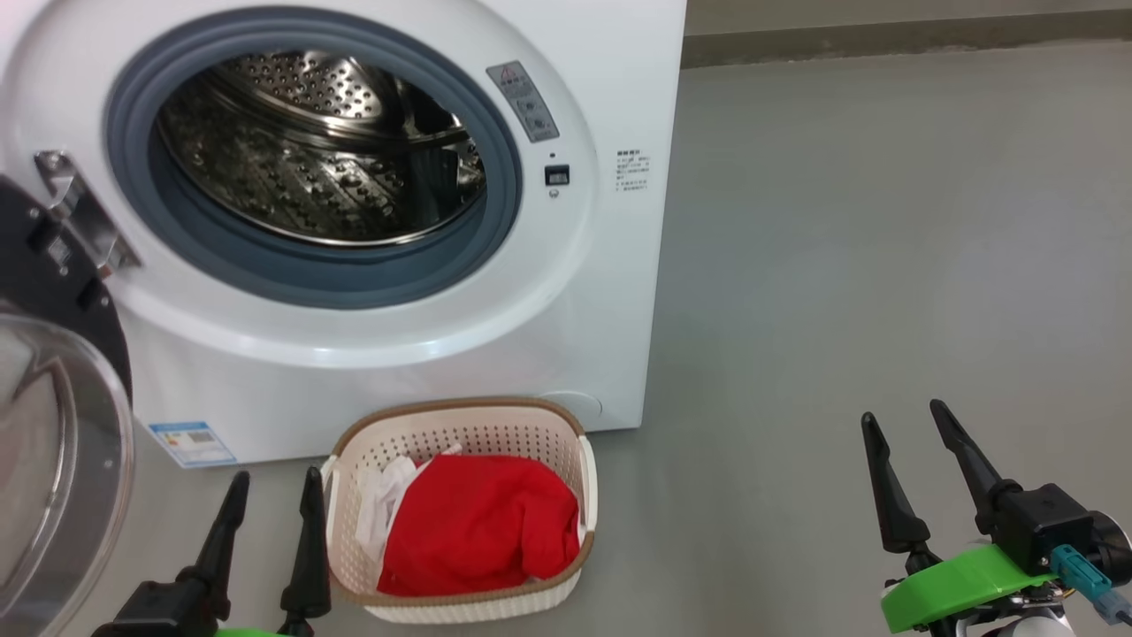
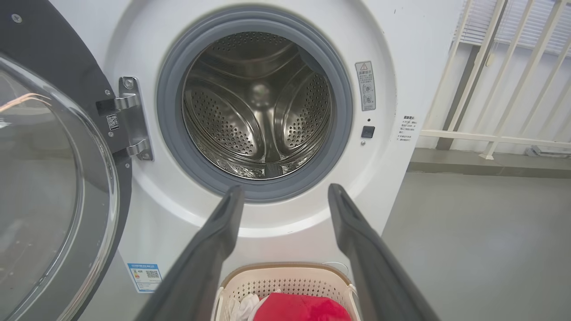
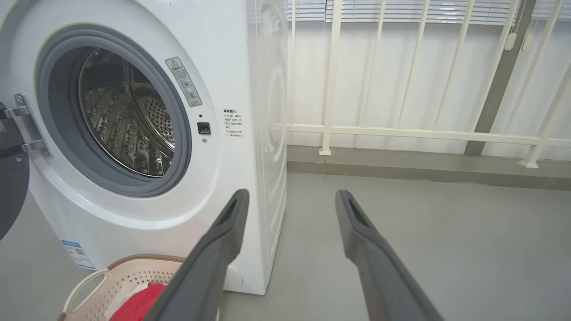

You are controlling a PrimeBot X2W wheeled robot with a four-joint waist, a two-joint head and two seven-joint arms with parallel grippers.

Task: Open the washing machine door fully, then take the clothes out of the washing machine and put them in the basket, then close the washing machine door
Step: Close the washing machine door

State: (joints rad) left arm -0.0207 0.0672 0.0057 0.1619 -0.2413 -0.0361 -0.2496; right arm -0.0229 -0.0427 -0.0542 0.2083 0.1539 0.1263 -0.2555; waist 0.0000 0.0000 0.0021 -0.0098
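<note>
Grey floor [image 1: 884,221] ran past the washing machine [image 1: 610,292]. Seemingly all the clothes [image 1: 482,531] sat in the basket [image 1: 460,405], bottom centre; drum [image 1: 318,159] looked empty. Both the left gripper [image 1: 276,478] and right gripper [image 1: 902,411] hung fingers apart, empty. Next job looked like shutting the washing machine door [image 1: 62,460], far left.

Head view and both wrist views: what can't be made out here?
- Drum floor, nearest part: head view, hidden behind the grey rubber ring; a small leftover item can't be ruled out.
- Washing machine door: head view, cut off by the left edge; handle unseen.
- Blue sticker text: head view, too small.
- Basket bottom: head view, covered by the red clothes.
</note>
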